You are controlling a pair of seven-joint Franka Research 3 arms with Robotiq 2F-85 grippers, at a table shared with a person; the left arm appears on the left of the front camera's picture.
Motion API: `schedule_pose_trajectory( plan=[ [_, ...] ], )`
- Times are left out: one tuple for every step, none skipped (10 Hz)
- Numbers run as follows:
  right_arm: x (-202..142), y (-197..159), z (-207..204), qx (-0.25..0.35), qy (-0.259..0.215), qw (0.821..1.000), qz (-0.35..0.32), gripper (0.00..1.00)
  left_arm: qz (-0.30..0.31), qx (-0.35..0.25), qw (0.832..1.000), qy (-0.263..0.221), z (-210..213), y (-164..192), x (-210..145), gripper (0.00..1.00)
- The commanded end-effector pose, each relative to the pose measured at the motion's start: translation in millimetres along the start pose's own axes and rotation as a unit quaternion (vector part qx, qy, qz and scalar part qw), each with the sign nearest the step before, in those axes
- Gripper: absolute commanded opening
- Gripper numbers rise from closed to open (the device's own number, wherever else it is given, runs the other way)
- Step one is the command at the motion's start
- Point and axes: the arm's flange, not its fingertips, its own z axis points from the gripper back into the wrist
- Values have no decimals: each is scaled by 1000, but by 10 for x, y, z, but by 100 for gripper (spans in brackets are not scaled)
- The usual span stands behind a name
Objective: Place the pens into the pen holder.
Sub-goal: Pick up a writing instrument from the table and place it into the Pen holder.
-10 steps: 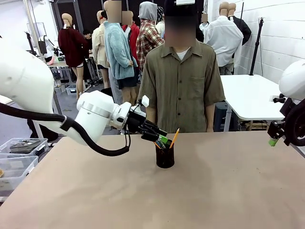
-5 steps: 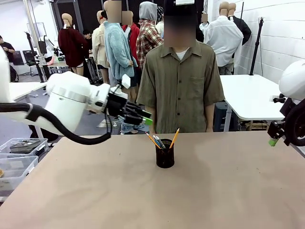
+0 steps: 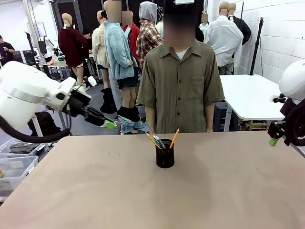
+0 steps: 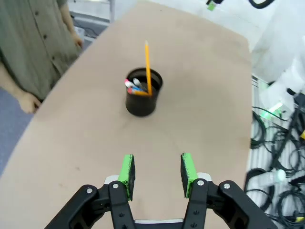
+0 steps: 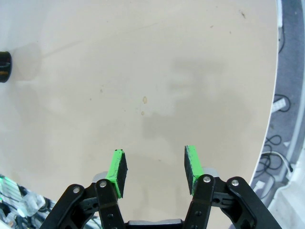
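At the centre of the front view, the pen holder (image 3: 165, 153) stands on the counter (image 3: 95, 191) with the pens (image 3: 159, 141) inside; the left hand (image 3: 108, 125) hangs at left. In the left wrist view its jaws gape empty. In the right wrist view the right hand (image 5: 154, 164) is wide, empty. Little can go wrong, unless a careless sweep tips the light cup.

Bright, even overhead light; soft faint shadows on the table (image 3: 228, 191); wrist views bend at the edges

Matt tabletop (image 3: 228, 191), blk mesh holder (image 3: 165, 153)
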Motion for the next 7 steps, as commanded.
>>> schedule_pose_trajectory(
  plan=[
    [-1, 26, -22, -20, 3, 1000, -5, 62, 22, -28, 999, -4, 302, -54, -154, 52],
    [-1, 26, -22, -20, 3, 1000, -5, 62, 34, -32, 999, -10, 382, -3, -281, 52],
    [-1, 26, -22, -20, 3, 1000, -5, 62, 40, -47, 998, -6, 393, 28, -379, 52],
    [-1, 26, -22, -20, 3, 1000, -5, 62, 24, -24, 999, -10, 309, -7, -222, 52],
    [-1, 26, -22, -20, 3, 1000, -5, 62, 24, -24, 999, -10, 309, -7, -222, 52],
    [-1, 26, -22, -20, 3, 1000, -5, 62, 24, -24, 999, -10, 309, -7, -222, 52],
    [-1, 26, -22, -20, 3, 1000, -5, 62, 24, -24, 999, -10, 309, -7, -222, 52]
  ],
)
